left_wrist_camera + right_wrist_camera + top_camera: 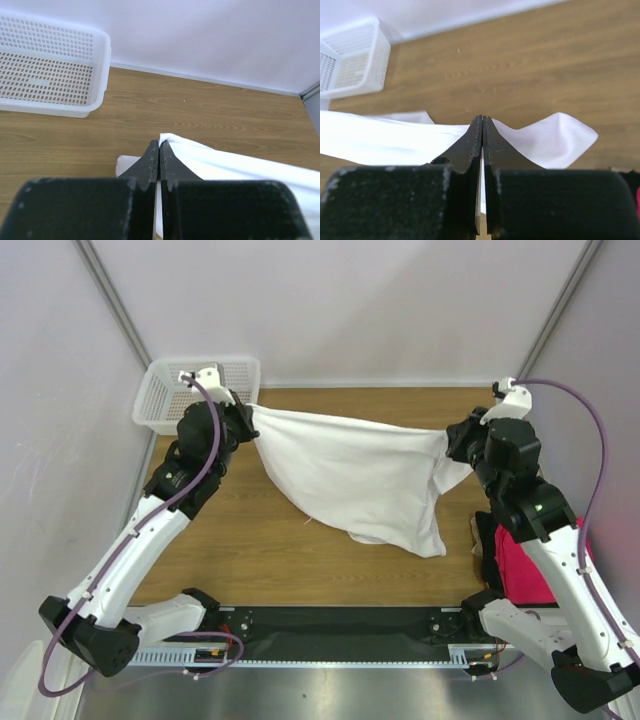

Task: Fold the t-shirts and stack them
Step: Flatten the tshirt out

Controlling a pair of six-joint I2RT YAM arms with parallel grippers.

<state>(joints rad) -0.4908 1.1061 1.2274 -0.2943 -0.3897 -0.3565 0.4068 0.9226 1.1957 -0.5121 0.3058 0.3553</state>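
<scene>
Nearest the lens, the left end effector (159,146) is seen pinched tight on 1 corner of the white t-shirt (360,475), and the right end effector (482,121) is clamped on the opposite corner. The cloth is held stretched between the 2, sagging toward the table (240,540). A magenta-pink t-shirt (525,565) and a black t-shirt (487,545) are seen together at 4 o'clock, the basket (160,405) at 10 o'clock.

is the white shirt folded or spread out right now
Spread, not folded: the white shirt hangs stretched between the left gripper and right gripper, each shut on its upper edge.
</scene>
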